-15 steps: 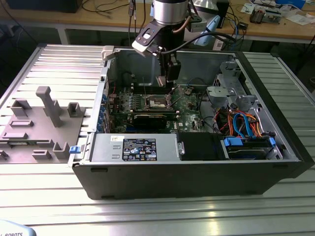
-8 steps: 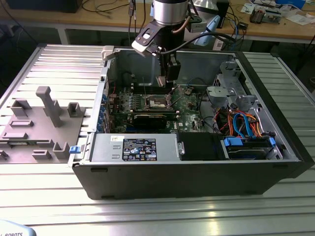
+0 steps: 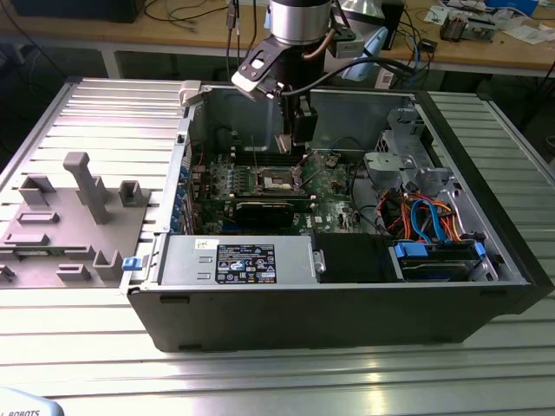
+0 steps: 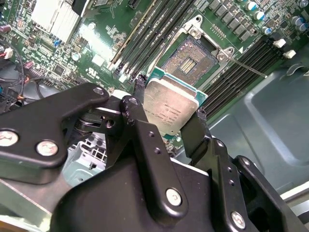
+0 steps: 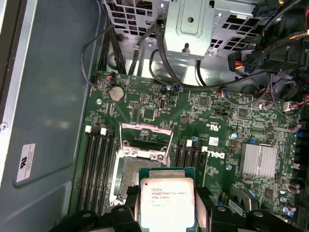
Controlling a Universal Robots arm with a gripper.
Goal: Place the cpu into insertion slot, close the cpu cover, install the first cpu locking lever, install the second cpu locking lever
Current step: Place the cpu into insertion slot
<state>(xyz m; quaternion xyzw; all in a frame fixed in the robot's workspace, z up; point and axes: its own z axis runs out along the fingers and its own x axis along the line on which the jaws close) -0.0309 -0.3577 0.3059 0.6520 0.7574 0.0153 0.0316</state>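
Observation:
My gripper (image 4: 170,104) is shut on the cpu (image 4: 169,102), a pale silvery square chip held by two opposite edges between black fingers (image 4: 198,121). In the first wrist view the cpu (image 5: 166,199) hangs above the near edge of the insertion slot (image 5: 129,175), whose pin field lies bare. The cpu cover (image 5: 146,127), a silvery frame, stands swung up at the slot's far side. A thin wire locking lever (image 4: 247,66) sticks out beside the slot (image 4: 189,57). In the exterior view the gripper (image 3: 293,144) hovers inside the open computer case, just above the slot (image 3: 276,180).
Memory slots (image 5: 96,164) flank the socket on both sides. A silver heatsink (image 5: 258,159), a drive cage (image 5: 189,24) and cable bundles (image 3: 416,212) crowd the board's edges. The power supply (image 3: 234,260) fills the case front. A grey fixture (image 3: 82,208) sits on the table outside.

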